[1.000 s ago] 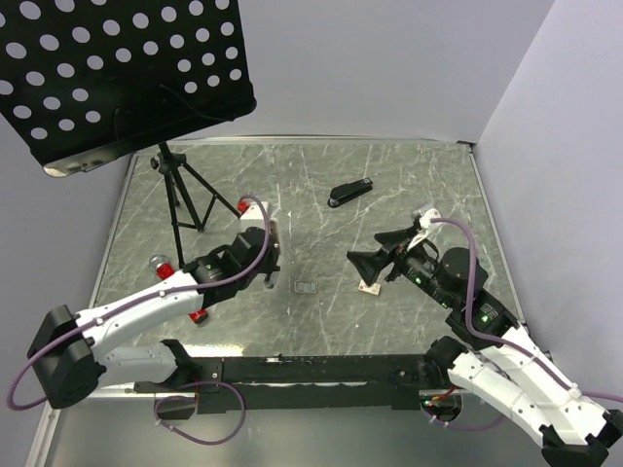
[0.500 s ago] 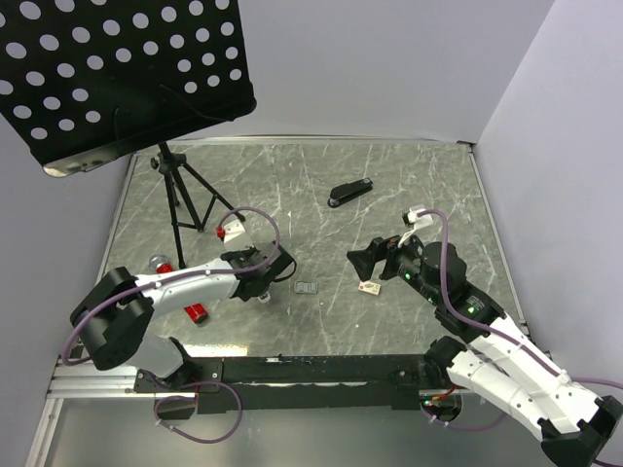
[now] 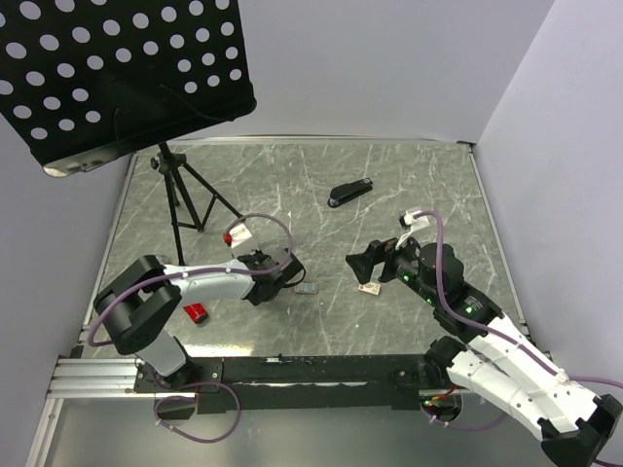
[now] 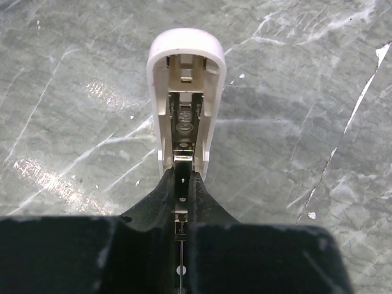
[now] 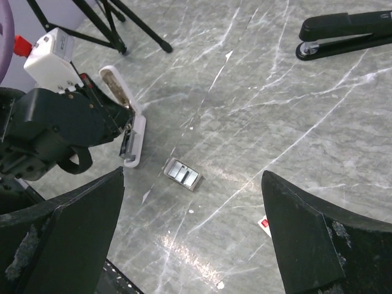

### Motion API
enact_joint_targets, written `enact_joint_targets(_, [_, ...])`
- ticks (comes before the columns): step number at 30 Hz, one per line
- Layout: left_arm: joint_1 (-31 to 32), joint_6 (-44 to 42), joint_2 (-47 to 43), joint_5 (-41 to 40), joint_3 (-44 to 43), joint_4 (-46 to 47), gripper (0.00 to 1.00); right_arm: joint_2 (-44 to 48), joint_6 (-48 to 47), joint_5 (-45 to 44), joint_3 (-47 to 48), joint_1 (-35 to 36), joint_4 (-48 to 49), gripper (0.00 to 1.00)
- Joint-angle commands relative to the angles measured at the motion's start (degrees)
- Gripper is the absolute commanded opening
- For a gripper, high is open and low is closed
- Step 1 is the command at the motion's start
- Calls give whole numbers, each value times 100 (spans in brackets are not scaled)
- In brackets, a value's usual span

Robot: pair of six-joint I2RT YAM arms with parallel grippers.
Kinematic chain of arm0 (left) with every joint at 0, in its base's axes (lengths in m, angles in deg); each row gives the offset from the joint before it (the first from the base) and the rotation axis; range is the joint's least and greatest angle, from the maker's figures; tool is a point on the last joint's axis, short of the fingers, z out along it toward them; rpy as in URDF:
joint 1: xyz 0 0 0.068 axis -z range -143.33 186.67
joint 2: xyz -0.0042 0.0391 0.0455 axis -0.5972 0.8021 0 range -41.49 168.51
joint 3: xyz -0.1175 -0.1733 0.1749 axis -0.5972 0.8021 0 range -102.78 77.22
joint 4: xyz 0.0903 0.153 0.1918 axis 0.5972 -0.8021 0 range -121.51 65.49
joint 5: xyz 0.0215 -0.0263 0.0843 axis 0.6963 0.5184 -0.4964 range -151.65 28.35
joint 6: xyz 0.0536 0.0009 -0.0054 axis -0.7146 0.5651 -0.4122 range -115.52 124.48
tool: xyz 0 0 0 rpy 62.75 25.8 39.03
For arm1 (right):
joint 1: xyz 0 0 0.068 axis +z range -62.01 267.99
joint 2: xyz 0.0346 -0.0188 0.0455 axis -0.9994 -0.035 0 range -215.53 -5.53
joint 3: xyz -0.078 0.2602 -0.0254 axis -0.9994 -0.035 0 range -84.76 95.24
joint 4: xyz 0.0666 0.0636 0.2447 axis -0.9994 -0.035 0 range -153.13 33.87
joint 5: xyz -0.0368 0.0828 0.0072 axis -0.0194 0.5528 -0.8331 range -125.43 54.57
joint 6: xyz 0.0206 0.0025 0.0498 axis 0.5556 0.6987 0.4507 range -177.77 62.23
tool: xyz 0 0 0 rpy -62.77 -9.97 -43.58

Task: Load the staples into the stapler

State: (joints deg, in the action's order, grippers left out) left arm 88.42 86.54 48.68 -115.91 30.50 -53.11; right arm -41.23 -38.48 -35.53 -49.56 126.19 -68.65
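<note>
My left gripper (image 3: 281,274) is shut on the metal rail of an open white stapler (image 4: 185,79), which is low over the table. The stapler also shows in the right wrist view (image 5: 133,136), its lid tilted back. The staples, a small greyish see-through tray (image 3: 307,289), lie just right of it; the tray is also in the right wrist view (image 5: 182,174). A tiny pale box with red print (image 3: 369,288) lies beside my right gripper (image 3: 364,265), which is wide open, empty and above the table. The box peeks in by the right finger (image 5: 264,225).
A black stapler (image 3: 349,192) lies closed at the back of the table, also in the right wrist view (image 5: 346,27). A black tripod (image 3: 181,199) stands at the back left under a perforated black panel (image 3: 117,68). A small red item (image 3: 198,312) lies near the left arm.
My left gripper has lowered with the white stapler, ending close to the staples tray. My right gripper has lowered and shifted slightly left, still open.
</note>
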Motion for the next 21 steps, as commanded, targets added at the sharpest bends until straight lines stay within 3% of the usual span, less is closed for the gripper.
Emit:
enact_joint_targets(1, [142,407,176,-234,-127,-23,14,-24,-83,194,-66,-22,240,100])
enact_joint_targets(3, [178,495,220,-234,-136,-75,25,-33,-92,238,-75,-31,258,100])
enact_joint_targets(7, [283,556,176,-269,-153,-154,35,-95,-136,300,-40,-23,267,100])
enact_joint_targets(13, [327,688,-69,-182,-188,-444,58,-244,-57,292,118,-23,162,100])
enact_joint_targets(21, [345,189,-1246,275,-22,-401,81,-999,250,19,882,-23,-900,100])
